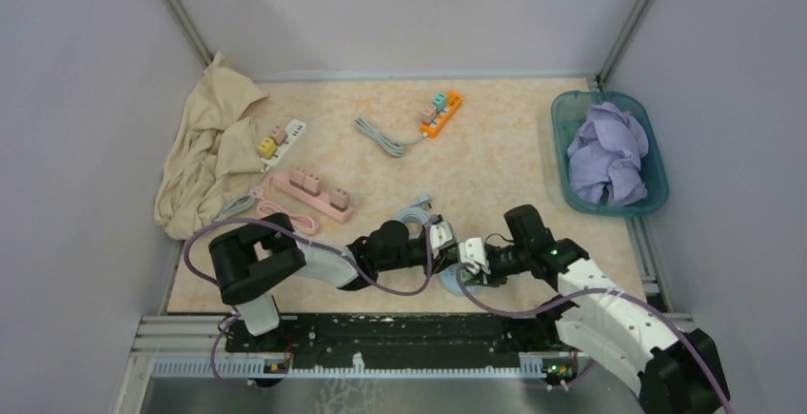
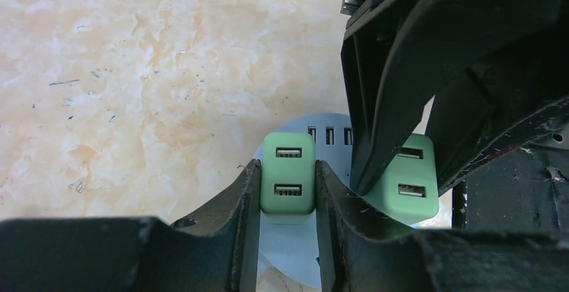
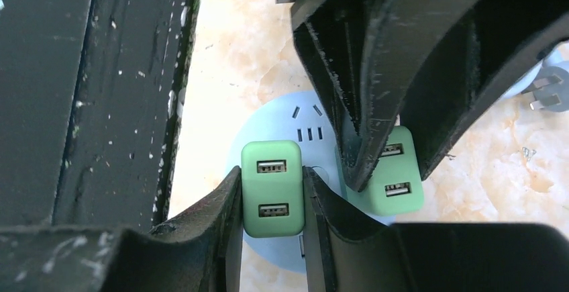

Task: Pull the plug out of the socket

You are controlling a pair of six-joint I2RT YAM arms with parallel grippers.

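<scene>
a: where is the left pincer (image 2: 287, 166)?
b: low over the near edge of the table (image 1: 514, 176), meeting the right pincer (image 3: 272, 173) head-on. its two black fingers (image 2: 245, 198) are clamped on the sides of a green plug (image 2: 288, 173), whose two usb slots face the wrist camera.
a: and the right one?
b: same story. it is pinched tight on a second green plug (image 3: 272, 188), one finger flat against each side.
a: how do the plugs sit to each other?
b: side by side, close but apart. seen from the left pincer, the second green plug is just right of its own. seen from the right pincer, the left one's plug is also just to the right.
a: and the socket?
b: a round pale blue socket (image 2: 332, 146) lies directly under both pincers, flat on the table. both plugs stand on its face. the prongs are hidden, so i cannot tell how deep they sit.
a: anything else around?
b: just beyond the pincers, a coil of grey cable (image 1: 414, 212). well beyond that are a pink power strip (image 1: 312, 190), a white power strip (image 1: 283, 138) and an orange power strip (image 1: 442, 112). far left of the left pincer lies a beige cloth (image 1: 205, 152). far right of the right pincer is a teal basket (image 1: 560, 143) holding a purple cloth (image 1: 606, 157).
</scene>
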